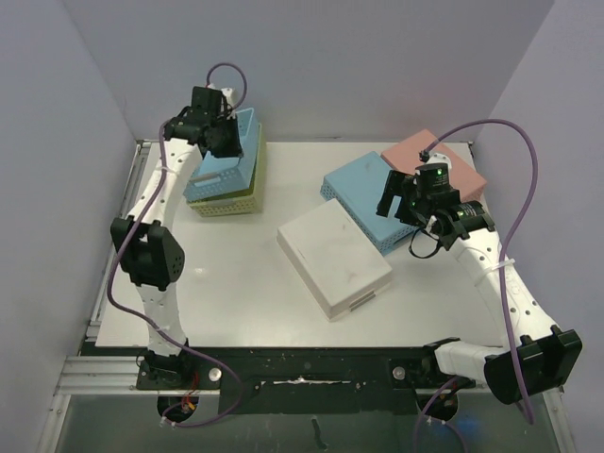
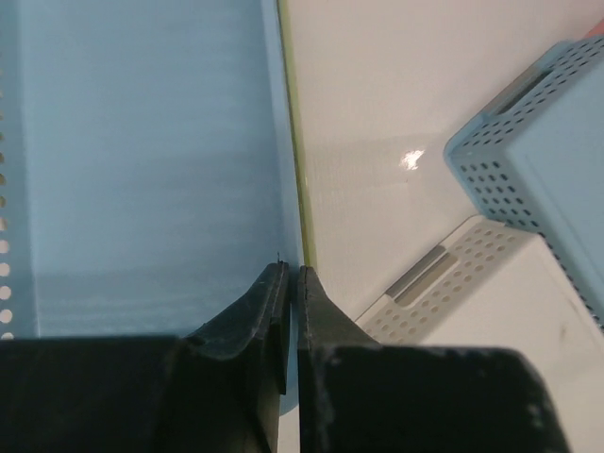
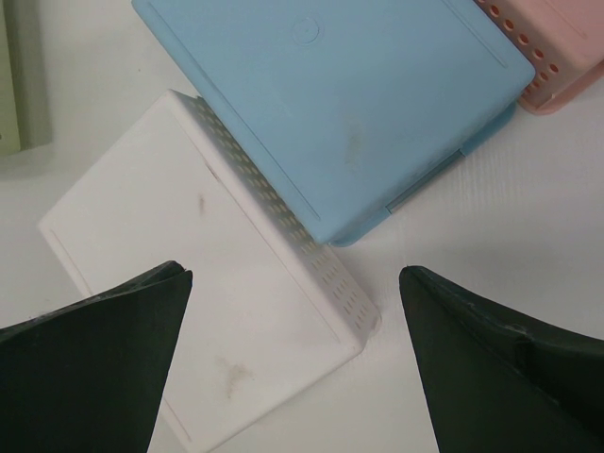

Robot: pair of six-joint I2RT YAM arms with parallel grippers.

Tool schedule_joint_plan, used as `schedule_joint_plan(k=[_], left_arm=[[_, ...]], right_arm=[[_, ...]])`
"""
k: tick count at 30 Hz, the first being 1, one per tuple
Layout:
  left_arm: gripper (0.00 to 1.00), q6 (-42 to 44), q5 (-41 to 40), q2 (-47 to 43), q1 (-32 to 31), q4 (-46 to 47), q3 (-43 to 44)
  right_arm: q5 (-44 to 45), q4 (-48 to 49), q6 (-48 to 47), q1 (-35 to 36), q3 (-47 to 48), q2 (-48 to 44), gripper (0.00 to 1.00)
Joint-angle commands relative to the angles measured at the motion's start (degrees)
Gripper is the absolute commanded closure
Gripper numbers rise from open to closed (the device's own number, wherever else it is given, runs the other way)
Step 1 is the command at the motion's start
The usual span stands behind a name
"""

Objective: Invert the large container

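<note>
step: grasp stage, with the flip itself not yet done as i read it.
large blue container [image 1: 226,170]: sits upright at the back left of the counter [image 1: 236,293], stacked on a green container [image 1: 231,206], open side up.
left hand [image 2: 291,274]: down at the container's right-hand wall, fingers pressed nearly together and pinching that thin blue wall at the rim; only a sliver of gap shows in the left wrist view.
right hand [image 3: 294,274]: spread wide and holding nothing, hovering over the white container [image 3: 189,283] and the smaller blue container [image 3: 349,104], both lying bottom up, the pink container [image 3: 557,47] just beyond.
next move: probably pull the container to the right, then let go of it with the opening still facing up.
watch: a one-wall pinch is thin, so the container could swing or drag the green one along.
</note>
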Motion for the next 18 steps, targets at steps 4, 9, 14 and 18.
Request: schedule_joint_plan(k=[4, 9, 14, 18], left_arm=[[1.0, 0.18, 4.53, -12.68, -0.06, 4.49, 6.65], [1.0, 0.52, 4.14, -14.49, -0.08, 4.51, 3.91], [1.0, 0.13, 6.24, -16.22, -0.1, 6.54, 1.76], [1.0, -0.04, 7.36, -17.27, -0.16, 7.03, 0.12]], right_arm=[[0.29, 2.49, 0.0, -0.19, 0.03, -0.44, 0.0], [-0.03, 2.26, 0.0, -0.22, 0.57, 0.05, 0.0], [-0.12, 1.99, 0.41, -0.2, 0.89, -0.11, 0.0], [-0.42, 2.1, 1.17, -0.1, 0.65, -0.3, 0.0]])
